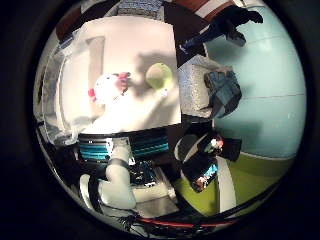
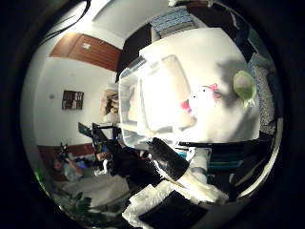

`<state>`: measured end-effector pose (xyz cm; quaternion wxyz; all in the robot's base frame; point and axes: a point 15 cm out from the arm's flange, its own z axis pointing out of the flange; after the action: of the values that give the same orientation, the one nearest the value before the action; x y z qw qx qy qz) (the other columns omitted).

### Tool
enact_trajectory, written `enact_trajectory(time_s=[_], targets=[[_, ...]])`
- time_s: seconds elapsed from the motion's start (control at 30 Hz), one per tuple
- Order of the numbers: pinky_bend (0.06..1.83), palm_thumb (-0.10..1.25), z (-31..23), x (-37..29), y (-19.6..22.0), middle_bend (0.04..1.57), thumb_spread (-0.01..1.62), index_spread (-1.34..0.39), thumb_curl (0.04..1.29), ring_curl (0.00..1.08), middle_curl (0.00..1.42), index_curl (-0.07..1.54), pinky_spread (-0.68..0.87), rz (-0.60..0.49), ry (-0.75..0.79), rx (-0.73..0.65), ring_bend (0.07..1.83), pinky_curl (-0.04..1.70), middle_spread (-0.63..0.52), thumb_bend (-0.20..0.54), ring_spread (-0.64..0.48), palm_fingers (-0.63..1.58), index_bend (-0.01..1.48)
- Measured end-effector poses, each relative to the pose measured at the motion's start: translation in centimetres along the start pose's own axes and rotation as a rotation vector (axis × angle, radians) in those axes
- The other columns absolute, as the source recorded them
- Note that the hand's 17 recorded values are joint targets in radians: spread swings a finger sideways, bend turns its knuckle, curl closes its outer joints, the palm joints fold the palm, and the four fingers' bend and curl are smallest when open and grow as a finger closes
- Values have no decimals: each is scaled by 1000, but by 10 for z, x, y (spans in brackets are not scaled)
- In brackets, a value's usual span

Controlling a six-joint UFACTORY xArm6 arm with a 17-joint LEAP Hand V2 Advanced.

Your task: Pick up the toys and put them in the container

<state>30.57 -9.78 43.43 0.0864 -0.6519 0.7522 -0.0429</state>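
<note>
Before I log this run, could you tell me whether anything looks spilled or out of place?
Nothing stands out: the white plush toy with pink ears and green round toy lie on the white table beside the clear plastic container.

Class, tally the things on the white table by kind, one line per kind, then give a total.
White plush toy with pink ears: 1
Round green soft toy: 1
Clear plastic container: 1
Total: 3, all on the white table
</note>
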Motion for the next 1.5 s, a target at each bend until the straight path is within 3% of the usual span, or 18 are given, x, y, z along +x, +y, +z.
enact_trajectory(time_s=[0.47, 0.53, 0.73, 1.5], targets=[[449, 478, 78, 102, -63, 202, 1167, -338, 297, 230, 328, 261, 439, 178, 18, -62, 318, 289, 12, -20, 221, 108, 151], [468, 478, 91, 116, -66, 181, 1167, -337, 297, 237, 312, 266, 440, 196, 27, -75, 329, 296, 86, -20, 220, 81, 161], [474, 478, 131, 150, -68, 187, 1167, -328, 296, 243, 303, 270, 433, 235, 44, -119, 332, 301, 119, -20, 223, 60, 161], [442, 483, 224, 185, -79, 186, 1162, -318, 304, 253, 297, 288, 431, 248, 59, -169, 296, 298, 125, -20, 239, 42, 168]])
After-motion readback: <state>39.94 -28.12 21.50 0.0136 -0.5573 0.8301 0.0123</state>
